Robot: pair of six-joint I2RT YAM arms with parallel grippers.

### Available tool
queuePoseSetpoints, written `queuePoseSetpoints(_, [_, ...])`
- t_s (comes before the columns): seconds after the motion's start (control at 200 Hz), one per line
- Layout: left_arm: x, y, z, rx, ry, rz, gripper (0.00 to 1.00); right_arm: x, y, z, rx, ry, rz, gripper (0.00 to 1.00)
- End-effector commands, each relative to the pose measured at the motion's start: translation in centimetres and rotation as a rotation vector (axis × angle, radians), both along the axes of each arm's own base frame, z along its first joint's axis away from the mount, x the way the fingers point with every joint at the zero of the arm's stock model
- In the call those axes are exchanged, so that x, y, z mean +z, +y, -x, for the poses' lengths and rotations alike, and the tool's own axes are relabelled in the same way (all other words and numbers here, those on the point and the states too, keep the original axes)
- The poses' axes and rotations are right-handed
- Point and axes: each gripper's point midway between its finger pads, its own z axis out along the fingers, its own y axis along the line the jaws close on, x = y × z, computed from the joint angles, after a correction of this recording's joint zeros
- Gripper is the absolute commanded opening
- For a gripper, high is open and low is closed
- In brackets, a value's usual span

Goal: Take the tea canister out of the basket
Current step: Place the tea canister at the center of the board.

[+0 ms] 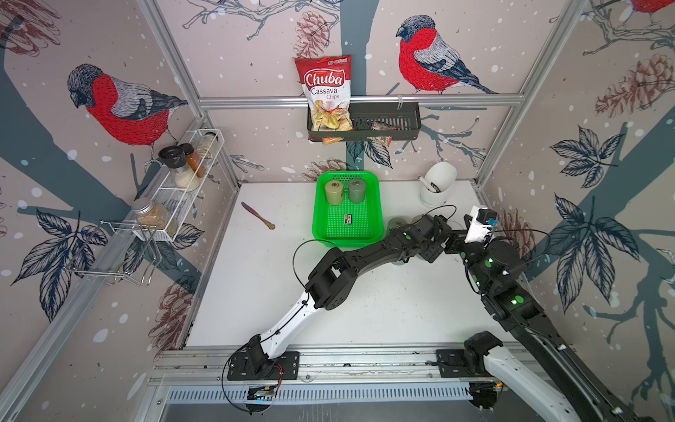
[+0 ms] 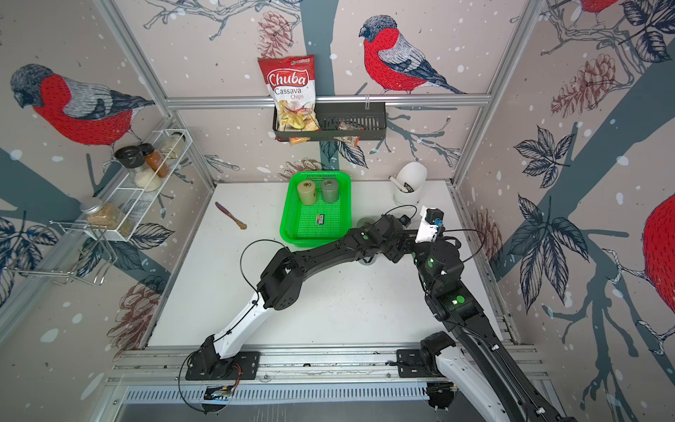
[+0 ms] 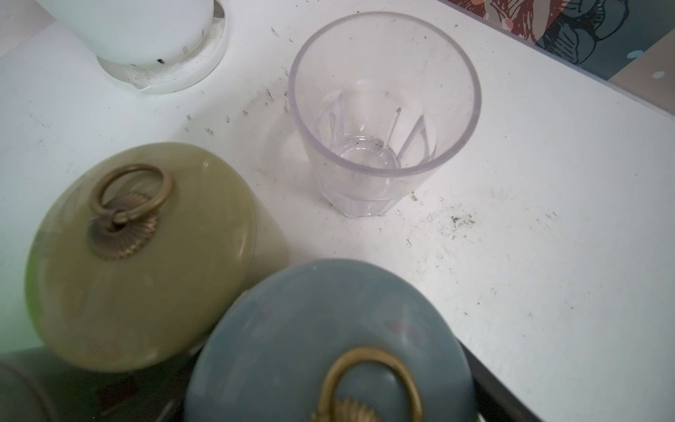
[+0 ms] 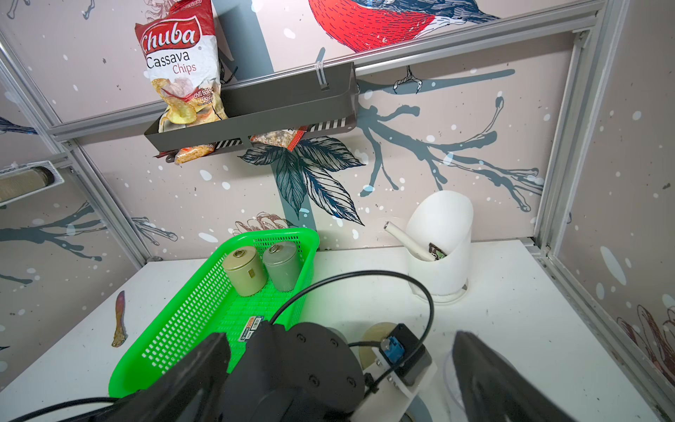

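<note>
a: where are the canisters?
b: 2 stand upright at the far end of the green basket: a beige canister and a grey canister. more, an olive canister and a blue canister among them, stand on the table just outside it, near a clear glass.
a: and the grippers?
b: the right gripper gapes wide, holding nothing. the left gripper hangs over the blue canister; whether its jaws grip, i cannot tell.

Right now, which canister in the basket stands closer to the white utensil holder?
The grey canister, at the basket's back; the beige canister beside it stands farther from the utensil holder.
</note>
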Motion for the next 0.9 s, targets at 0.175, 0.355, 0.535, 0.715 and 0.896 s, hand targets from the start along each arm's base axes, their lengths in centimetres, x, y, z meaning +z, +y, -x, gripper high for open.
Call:
queuePoseSetpoints(0.175, [-0.3, 0.3, 0.2, 0.002, 0.013, -0.017, 0.82, 1.4, -0.1, 0.1, 0.002, -0.04, -0.014, 1.0])
queuePoseSetpoints(0.355, [1.2, 0.3, 0.1, 0.01, -0.001, 0.001, 0.96, 2.0, -0.3, 0.5, -0.003, -0.062, -0.027, 1.0])
queuePoseSetpoints(0.535, [5.8, 0.1, 0.1, -0.002, -0.059, 0.09, 0.96, 2.7, -0.8, 0.9, -0.008, -0.092, -0.046, 1.0])
queuePoseSetpoints(0.715, [7.7, 0.2, -0.4, 0.006, -0.096, 0.095, 0.96, 2.5, -0.7, 0.9, -0.005, -0.087, -0.048, 1.0])
queuePoseSetpoints(0.896, [12.5, 1.1, -1.0, 0.038, -0.18, 0.137, 0.96, 3.3, -1.0, 1.4, -0.005, -0.114, -0.064, 1.0])
